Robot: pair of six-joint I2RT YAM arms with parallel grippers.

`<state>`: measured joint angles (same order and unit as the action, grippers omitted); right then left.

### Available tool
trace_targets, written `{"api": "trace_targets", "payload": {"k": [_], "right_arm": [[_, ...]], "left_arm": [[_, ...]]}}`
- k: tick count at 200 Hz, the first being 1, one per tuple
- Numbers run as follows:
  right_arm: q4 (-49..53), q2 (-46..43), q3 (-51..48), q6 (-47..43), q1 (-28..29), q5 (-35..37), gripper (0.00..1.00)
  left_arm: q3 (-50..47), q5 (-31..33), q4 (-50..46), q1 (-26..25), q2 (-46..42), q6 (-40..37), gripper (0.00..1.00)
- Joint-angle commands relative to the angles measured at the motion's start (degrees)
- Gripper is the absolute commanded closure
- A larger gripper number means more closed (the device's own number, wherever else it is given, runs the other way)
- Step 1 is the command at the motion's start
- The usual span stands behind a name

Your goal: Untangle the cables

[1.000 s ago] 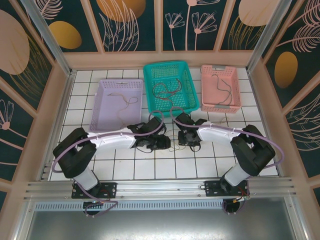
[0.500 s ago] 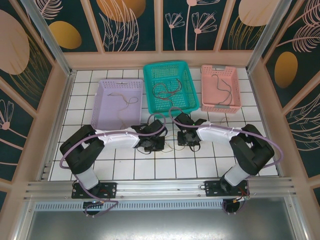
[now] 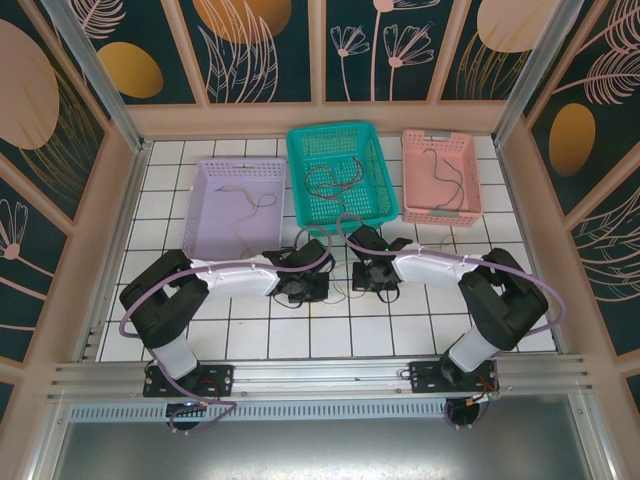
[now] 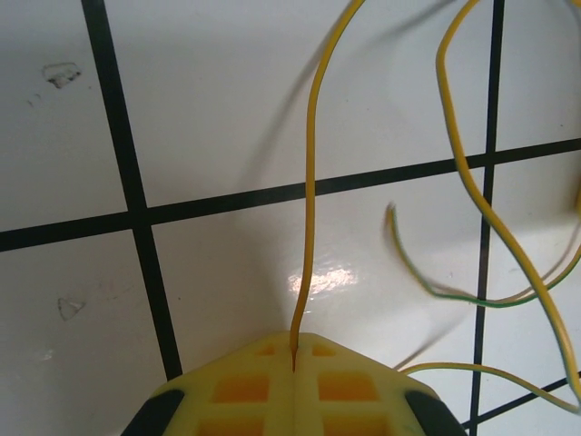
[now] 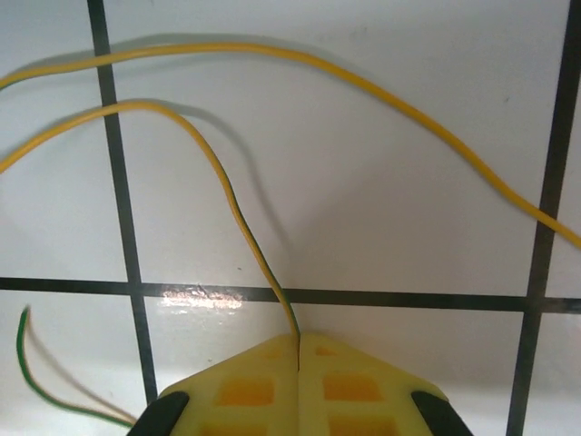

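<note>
Both are shut tight, L pincer [image 4: 295, 361] on yellow cable [image 4: 309, 182], R pincer [image 5: 298, 350] on yellow-green cable [image 5: 236, 207], both on worktop [image 3: 250, 330] just in front of teal basket [image 3: 330, 128], so pulling apart w/ strands crossed could cinch a knot.

Bright, even light from overhead fills the enclosure; the top view is sharp, with only soft shadows. Up close, the glossy white table [image 4: 227, 109] carries a small glare patch in each wrist view. The yellow cable [image 4: 310, 182] and the yellow-green cable [image 5: 230, 195] cast soft grey shadows; a green cable end [image 4: 393, 227] looks blurred.
</note>
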<state>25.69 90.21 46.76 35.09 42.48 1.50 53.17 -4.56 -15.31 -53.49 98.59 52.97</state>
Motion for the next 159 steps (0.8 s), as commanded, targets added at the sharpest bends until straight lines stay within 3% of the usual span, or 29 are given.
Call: {"api": "trace_targets", "payload": {"k": [1,41,88,131,159], "right_arm": [[1.08,-2.25,0.80,0.64,0.76,-1.26,1.00],[9.11,-6.33,4.16,-2.34,0.76,-2.57,1.00],[18.81,-6.31,8.39,-8.99,0.98,-10.85,1.00],[24.95,-7.55,9.89,-13.19,1.66,-6.25,1.00],[23.51,-9.99,8.97,-16.25,2.61,-14.24,1.00]], "left_arm": [[1.60,2.85,-3.17,-0.13,-2.55,-0.91,1.00],[5.40,5.99,-7.47,0.99,-4.62,-3.07,1.00],[9.15,7.02,-9.45,3.70,-5.47,-5.74,1.00],[11.87,7.54,-12.66,5.35,-5.53,-8.11,1.00],[11.78,7.82,-12.51,5.77,-5.11,-8.71,1.00]]}}
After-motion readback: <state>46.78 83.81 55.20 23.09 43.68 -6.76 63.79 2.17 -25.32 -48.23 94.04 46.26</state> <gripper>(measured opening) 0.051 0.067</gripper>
